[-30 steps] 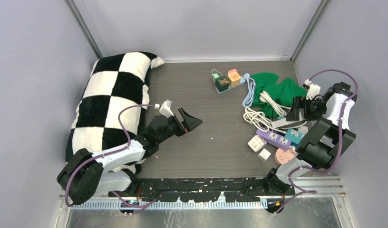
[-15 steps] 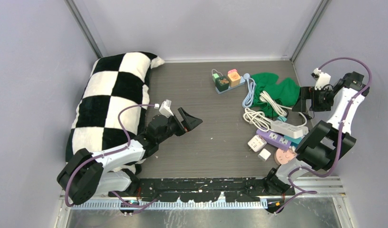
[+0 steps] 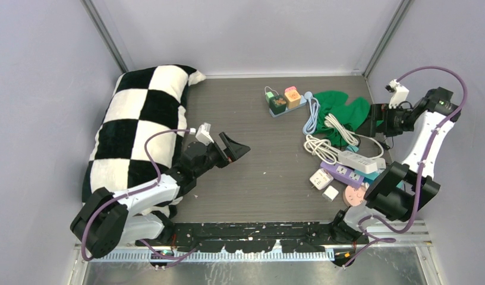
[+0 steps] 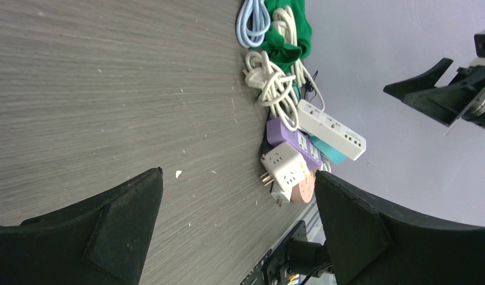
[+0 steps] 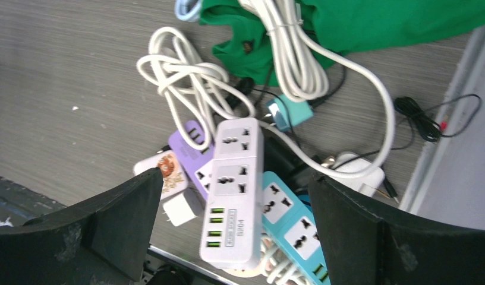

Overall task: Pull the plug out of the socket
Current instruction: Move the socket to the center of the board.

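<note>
A pale blue socket strip (image 3: 286,108) lies at the back middle with a dark green cube plug (image 3: 278,104) and an orange one (image 3: 292,95) seated in it. It shows in neither wrist view. My right gripper (image 3: 372,123) (image 5: 235,175) hangs open above a pile of strips: white (image 5: 235,184), teal (image 5: 290,219) and purple (image 5: 195,151), with no plug showing in their sockets. My left gripper (image 3: 238,148) (image 4: 238,174) is open over bare table in the middle, holding nothing.
A checkered pillow (image 3: 139,130) fills the left side. A green cloth (image 3: 347,113), coiled white cords (image 5: 186,77), a light blue cable (image 3: 311,116), loose white adapters (image 3: 321,178) and a pink round piece (image 3: 354,195) crowd the right. Walls close in on three sides.
My right arm has lifted and swung back toward the far right wall, away from the strips, and its jaws have widened a little. The left arm has barely shifted.
</note>
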Robot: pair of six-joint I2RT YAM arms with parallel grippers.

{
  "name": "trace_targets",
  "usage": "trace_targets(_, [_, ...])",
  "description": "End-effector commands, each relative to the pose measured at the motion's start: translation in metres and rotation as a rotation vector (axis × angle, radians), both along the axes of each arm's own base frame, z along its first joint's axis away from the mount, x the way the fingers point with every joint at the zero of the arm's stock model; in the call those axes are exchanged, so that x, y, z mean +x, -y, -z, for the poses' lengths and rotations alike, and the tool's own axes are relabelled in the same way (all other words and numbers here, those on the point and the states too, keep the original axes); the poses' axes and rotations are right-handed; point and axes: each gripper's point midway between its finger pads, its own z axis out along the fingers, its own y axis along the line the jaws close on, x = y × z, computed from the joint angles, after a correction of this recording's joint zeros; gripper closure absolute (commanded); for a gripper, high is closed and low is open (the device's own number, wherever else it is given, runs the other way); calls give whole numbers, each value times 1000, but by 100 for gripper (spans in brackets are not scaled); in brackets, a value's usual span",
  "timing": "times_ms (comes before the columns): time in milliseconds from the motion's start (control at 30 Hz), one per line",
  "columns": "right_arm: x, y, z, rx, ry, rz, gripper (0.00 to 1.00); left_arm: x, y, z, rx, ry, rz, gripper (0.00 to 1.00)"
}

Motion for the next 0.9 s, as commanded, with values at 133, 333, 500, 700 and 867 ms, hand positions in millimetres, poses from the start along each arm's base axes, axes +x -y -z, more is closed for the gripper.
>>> trace_targets(133, [-10,-86,-28,193,123,-114,4,11,-21,-36,25,117,8,0])
trace_targets(333, [-14,-127,-15,253,115,-192,4,11,-19,-41,163,146,137,0])
trace_targets(500, [-19,-143,-3,324,118,-225,4,19,-12,-47,255,161,227,0])
trace_targets(700, [-24,-150,6,349,154,-252,4,46,2,-61,225,171,255,0])
trace_targets(867, [-31,-154,11,350,191,-264,3,86,20,-80,19,169,208,0])
